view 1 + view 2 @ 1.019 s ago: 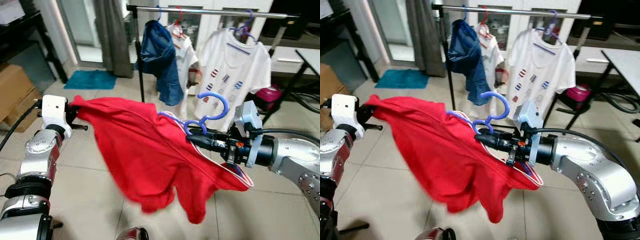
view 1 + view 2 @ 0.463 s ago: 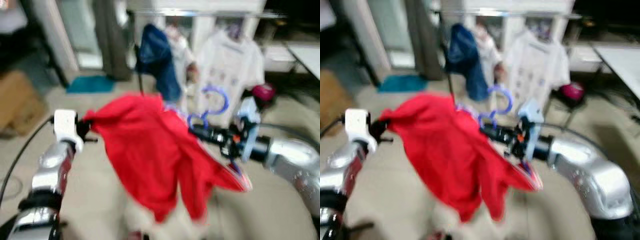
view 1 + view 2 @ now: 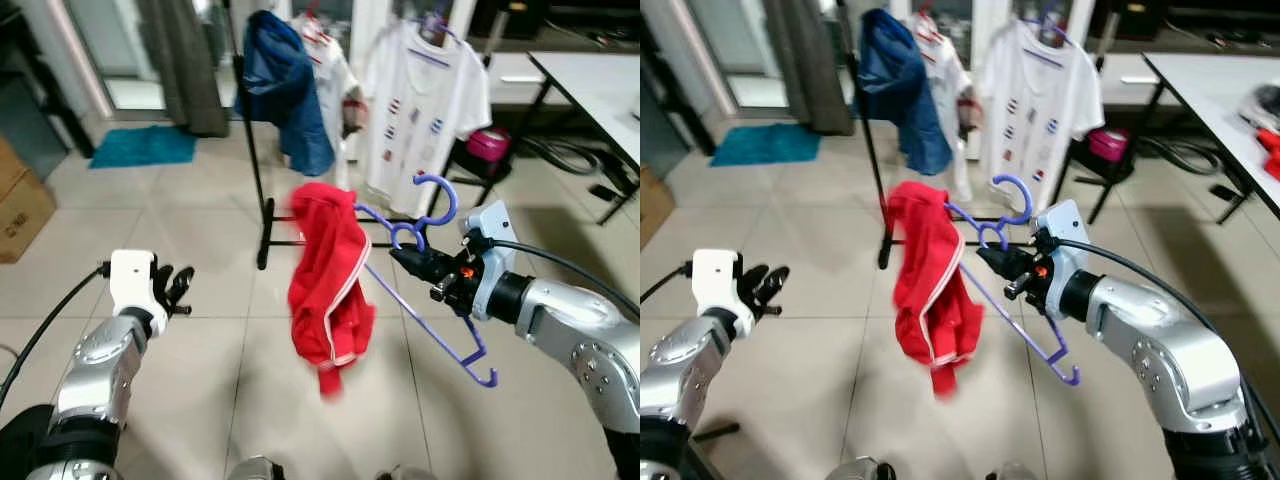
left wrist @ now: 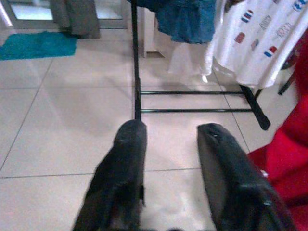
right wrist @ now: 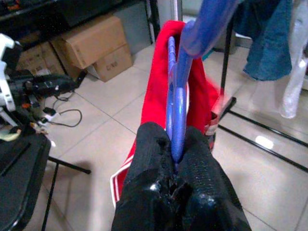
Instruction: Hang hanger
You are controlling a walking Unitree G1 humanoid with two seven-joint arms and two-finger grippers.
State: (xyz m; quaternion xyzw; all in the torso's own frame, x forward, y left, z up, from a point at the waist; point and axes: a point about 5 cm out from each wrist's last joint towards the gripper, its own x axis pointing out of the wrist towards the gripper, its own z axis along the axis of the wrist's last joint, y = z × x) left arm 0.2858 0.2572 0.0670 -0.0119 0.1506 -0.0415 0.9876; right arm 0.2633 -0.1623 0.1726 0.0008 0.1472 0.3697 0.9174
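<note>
My right gripper (image 3: 408, 260) is shut on the neck of a blue plastic hanger (image 3: 425, 305), whose hook (image 3: 437, 196) points up. In the right wrist view the hanger (image 5: 174, 115) sits pinched between the fingers (image 5: 154, 159). A red shirt (image 3: 325, 280) droops in a bunch from the hanger's left arm, and the hanger's right arm slopes down bare. My left gripper (image 3: 176, 289) is open and empty, off to the left of the shirt, its fingers (image 4: 126, 154) apart over bare tile. The black clothes rack (image 3: 249, 130) stands just beyond.
On the rack hang a blue denim garment (image 3: 283, 85) and a white printed T-shirt (image 3: 424, 100). Its base bars (image 4: 192, 110) lie on the floor. A cardboard box (image 3: 15, 205) and teal mat (image 3: 145, 146) are at the left. A white table (image 3: 590, 80) and pink bag (image 3: 488, 144) are at the right.
My left gripper has let go of the red shirt, which now hangs bunched from the hanger instead of stretched between both arms. The camera has shifted, and the rack looks closer.
</note>
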